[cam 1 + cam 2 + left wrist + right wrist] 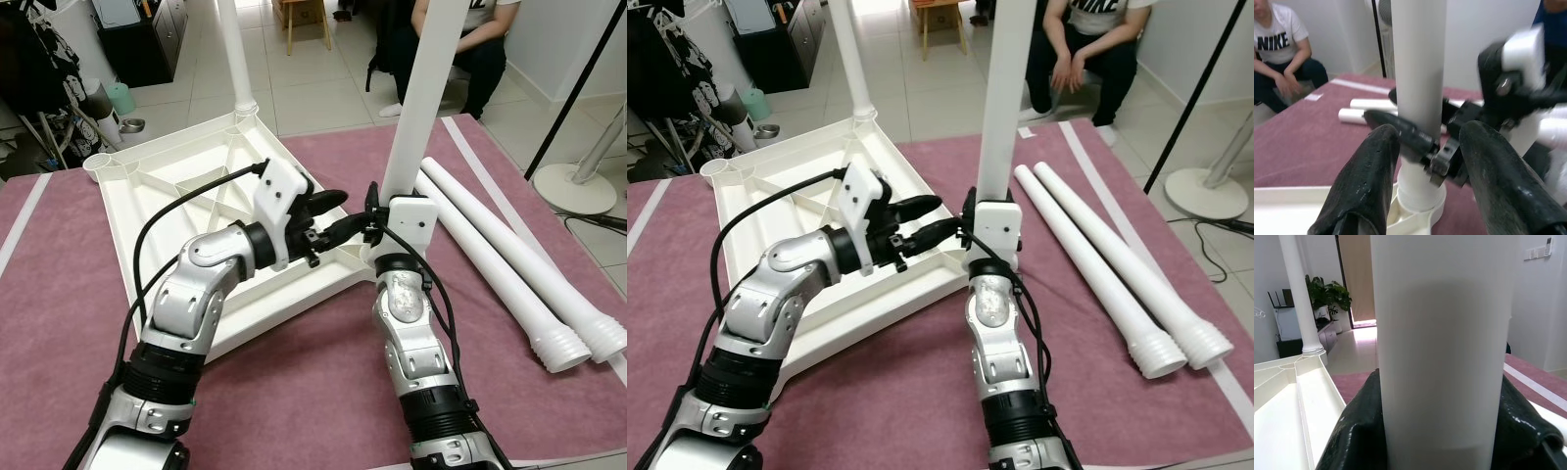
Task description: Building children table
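Observation:
The white table top (162, 191) lies upside down on a maroon mat. One white leg (235, 54) stands fixed in its far corner. A second leg (426, 78) stands upright in the near right corner socket. My right gripper (378, 210) is shut on this leg low down, and the right wrist view has the leg (1444, 333) pressed between the black fingers (1359, 431). From the left, my left gripper (345, 211) reaches over the table top towards the same leg, open, its fingers (1369, 181) apart with the leg (1418, 58) just beyond them.
Two loose white legs (509, 264) lie side by side on the mat (294, 382) to the right. A person (460, 44) sits behind the mat. A fan base (578, 186) stands far right, a dark cabinet (147, 39) far left.

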Controlling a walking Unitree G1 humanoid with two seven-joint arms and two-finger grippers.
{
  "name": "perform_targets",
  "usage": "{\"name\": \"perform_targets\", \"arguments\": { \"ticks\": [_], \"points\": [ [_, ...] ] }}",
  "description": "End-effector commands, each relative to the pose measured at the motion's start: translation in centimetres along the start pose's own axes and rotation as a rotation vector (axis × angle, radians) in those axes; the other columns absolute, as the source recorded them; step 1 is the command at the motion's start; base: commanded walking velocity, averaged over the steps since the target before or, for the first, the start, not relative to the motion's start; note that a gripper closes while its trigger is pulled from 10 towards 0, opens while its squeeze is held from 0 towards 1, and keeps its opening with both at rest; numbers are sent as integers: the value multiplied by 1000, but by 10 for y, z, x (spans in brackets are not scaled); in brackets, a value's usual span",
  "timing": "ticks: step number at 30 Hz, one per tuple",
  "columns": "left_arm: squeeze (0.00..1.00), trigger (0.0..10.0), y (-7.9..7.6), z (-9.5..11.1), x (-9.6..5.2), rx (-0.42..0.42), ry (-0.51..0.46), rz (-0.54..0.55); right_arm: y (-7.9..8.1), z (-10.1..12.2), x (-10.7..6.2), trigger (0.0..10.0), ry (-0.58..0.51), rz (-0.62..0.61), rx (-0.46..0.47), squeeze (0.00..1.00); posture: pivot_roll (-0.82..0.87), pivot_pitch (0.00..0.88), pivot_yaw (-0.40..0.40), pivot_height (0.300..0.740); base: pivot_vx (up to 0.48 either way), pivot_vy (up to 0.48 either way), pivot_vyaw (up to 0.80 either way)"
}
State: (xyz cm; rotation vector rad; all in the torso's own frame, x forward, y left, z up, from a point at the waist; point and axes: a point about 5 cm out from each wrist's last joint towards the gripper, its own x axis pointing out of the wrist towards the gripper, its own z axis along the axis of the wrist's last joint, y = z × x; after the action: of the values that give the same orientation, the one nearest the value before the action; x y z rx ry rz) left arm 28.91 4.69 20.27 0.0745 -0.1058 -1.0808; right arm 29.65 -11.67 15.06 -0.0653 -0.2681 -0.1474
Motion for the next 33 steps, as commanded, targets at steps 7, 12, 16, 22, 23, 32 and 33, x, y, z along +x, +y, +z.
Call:
{"name": "perform_targets", "arguments": {
  "ticks": [7,12,16,22,23,32,33],
  "points": [
    [0,10000,19,-12,-8,28,76,260,-8,-47,-18,10000,248,7,8,1000,-28,0,163,740,0,0,0],
    [0,10000,20,-12,-8,19,82,267,-2,-43,-17,10000,227,72,25,0,-27,0,163,740,0,0,0],
    [0,10000,20,-12,-8,19,85,271,-1,-40,-16,10000,209,99,31,0,-29,0,165,740,0,0,0],
    [0,10000,20,-13,-8,19,86,272,0,-32,-14,10000,160,173,58,0,-29,0,165,740,0,0,0],
    [0,10000,20,-14,-8,21,92,269,1,-29,-15,10000,146,199,66,0,-32,0,166,740,0,0,0],
    [0,10000,20,-16,-8,23,99,270,3,-27,-18,10000,132,227,80,1000,-33,0,166,740,0,0,0],
    [0,10000,20,-16,-9,23,101,271,3,-26,-18,10000,129,231,83,1000,-35,0,167,740,0,0,0]
  ]
}}
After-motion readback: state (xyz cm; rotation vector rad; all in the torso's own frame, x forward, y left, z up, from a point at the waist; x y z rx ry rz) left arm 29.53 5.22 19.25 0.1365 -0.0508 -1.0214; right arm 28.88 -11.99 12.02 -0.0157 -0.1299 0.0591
